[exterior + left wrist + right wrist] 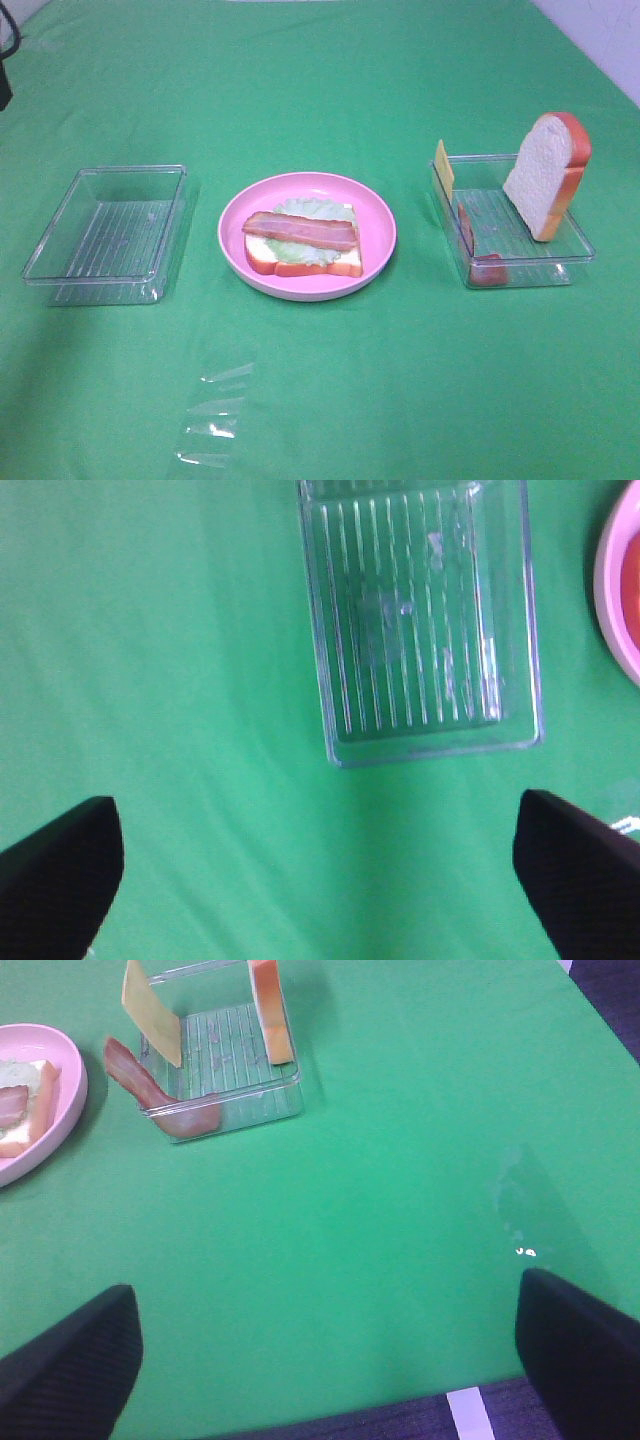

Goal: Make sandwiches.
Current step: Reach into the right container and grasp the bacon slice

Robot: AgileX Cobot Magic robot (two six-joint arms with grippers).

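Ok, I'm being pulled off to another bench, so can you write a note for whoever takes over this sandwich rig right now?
Grippers: the left gripper is open and holds nothing, above the cloth near the left tray. The right gripper is also open and holds nothing, some way from the right tray.
Done: on the pink plate lies a bread slice with lettuce and a bacon strip on top.
In the right tray: a second bread slice leaning upright, a cheese slice and a spare bacon strip.
Left: probably the cheese, then the second bread slice on top.
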